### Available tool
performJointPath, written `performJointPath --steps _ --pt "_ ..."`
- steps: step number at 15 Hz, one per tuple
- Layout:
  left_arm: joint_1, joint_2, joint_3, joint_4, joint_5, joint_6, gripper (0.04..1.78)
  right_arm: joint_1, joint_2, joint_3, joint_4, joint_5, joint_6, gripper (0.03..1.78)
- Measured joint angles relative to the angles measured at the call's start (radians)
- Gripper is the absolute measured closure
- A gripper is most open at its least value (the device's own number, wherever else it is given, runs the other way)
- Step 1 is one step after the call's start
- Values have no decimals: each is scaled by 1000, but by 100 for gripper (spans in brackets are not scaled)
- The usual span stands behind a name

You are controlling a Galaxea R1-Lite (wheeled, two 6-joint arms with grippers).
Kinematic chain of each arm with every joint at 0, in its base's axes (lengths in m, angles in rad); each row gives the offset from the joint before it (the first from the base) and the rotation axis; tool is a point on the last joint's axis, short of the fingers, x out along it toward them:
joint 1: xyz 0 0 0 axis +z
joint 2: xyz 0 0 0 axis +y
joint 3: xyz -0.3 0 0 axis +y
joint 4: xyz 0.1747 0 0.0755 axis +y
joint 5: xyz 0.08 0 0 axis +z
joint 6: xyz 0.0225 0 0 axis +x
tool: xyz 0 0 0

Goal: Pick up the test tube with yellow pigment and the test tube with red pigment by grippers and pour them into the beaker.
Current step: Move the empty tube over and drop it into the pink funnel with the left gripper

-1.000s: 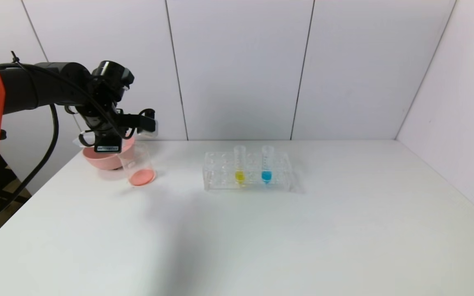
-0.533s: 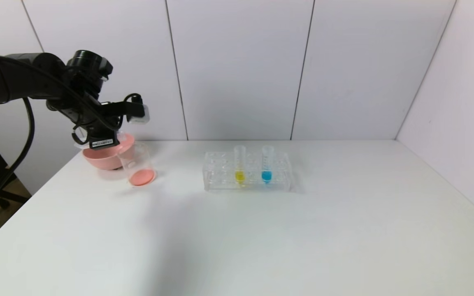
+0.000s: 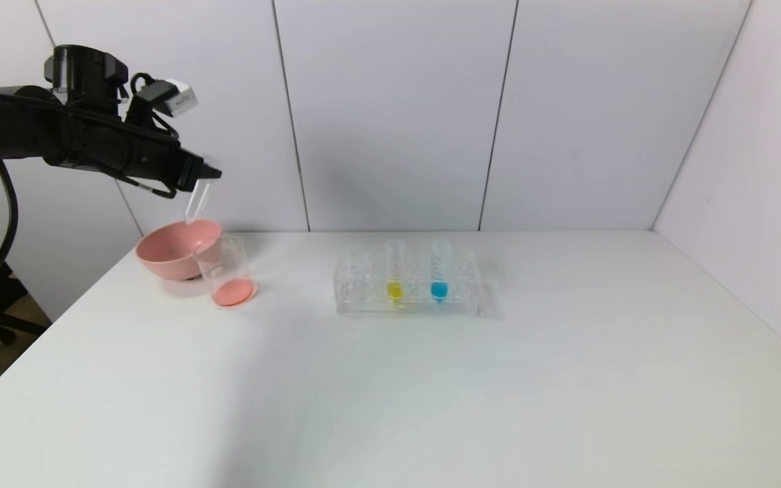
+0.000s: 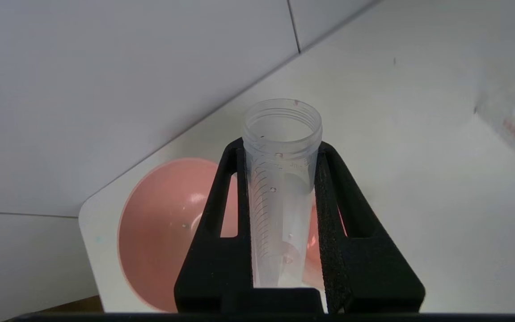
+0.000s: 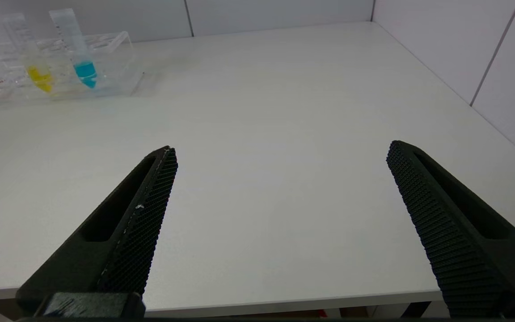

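Note:
My left gripper is shut on the red pigment test tube. It holds the tube nearly upright, mouth up, in the air above the pink bowl. In the left wrist view the tube sits between the jaws of the gripper and holds only droplets. The beaker stands in front of the bowl with pink-red liquid at its bottom. The yellow pigment test tube stands in the clear rack; it also shows in the right wrist view. My right gripper is open and empty over the table's near edge.
A blue-liquid tube stands in the rack beside the yellow one; it also shows in the right wrist view. The bowl sits at the table's far left corner. White walls close the back and right sides.
My left gripper has risen and swung up from low over the bowl and beaker. The tube has turned from tipped over to nearly upright. The rack and beaker have not moved.

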Motion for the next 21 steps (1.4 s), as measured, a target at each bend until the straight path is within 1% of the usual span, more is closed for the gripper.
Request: performJointPath --steps 1,3,5,6,7,9,11,12,14,17,21 --pt "3 0 9 -87 30 -129 139 0 0 0 0 0 0 10" --pt "3 -1 36 -245 153 -331 139 0 0 0 0 0 0 10" --pt "4 -1 98 -432 280 -459 139 0 0 0 0 0 0 10" --pt "7 -1 150 -527 325 -488 139 0 0 0 0 0 0 10" --pt "13 -2 211 -624 352 -496 139 0 0 0 0 0 0 10" --pt "27 -6 354 -824 371 -498 139 0 0 0 0 0 0 10" --pt "42 -7 476 -984 373 -503 139 0 0 0 0 0 0 10" --pt "50 -2 510 -1032 375 -507 139 0 0 0 0 0 0 10" --pt "63 19 547 -1073 376 -509 139 0 0 0 0 0 0 10" --pt "79 82 565 -1146 374 -507 139 0 0 0 0 0 0 10" --pt "95 166 559 -1151 369 -508 139 0 0 0 0 0 0 10"
